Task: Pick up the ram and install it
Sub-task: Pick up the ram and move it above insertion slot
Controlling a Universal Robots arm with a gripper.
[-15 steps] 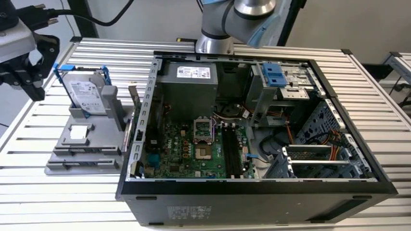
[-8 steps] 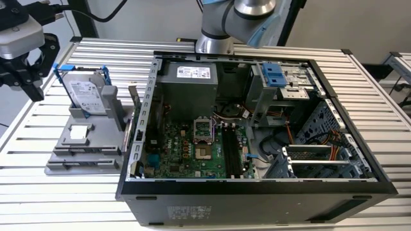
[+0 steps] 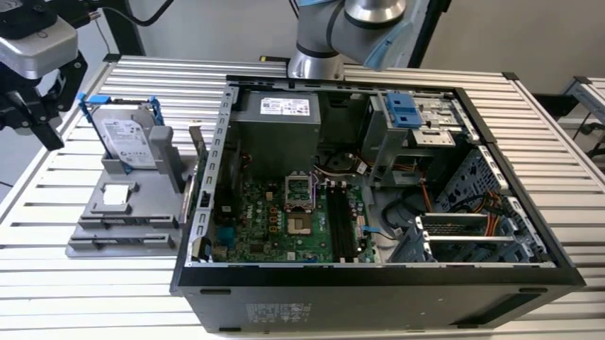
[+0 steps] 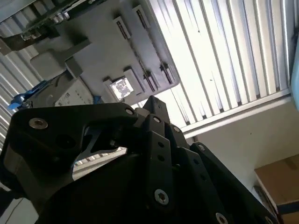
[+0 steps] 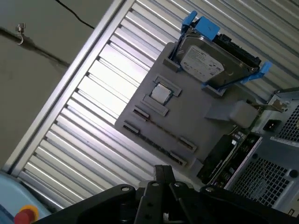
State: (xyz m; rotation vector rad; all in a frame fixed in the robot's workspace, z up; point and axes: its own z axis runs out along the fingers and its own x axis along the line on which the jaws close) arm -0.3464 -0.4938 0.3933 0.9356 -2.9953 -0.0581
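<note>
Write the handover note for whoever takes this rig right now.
Gripper: hovers apart from the gray holder, on the exterior view's left; carries nothing visible.
Ram: stands on edge in the holder, beside the computer case.
Done: nothing; ram not yet picked up.
Left: pick-up and install; the memory slots look empty.

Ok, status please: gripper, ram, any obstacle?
Gripper shut, empty, high beside gray holder. Ram on edge in long slots at holder's front, untouched. Nothing seen between them.
</note>
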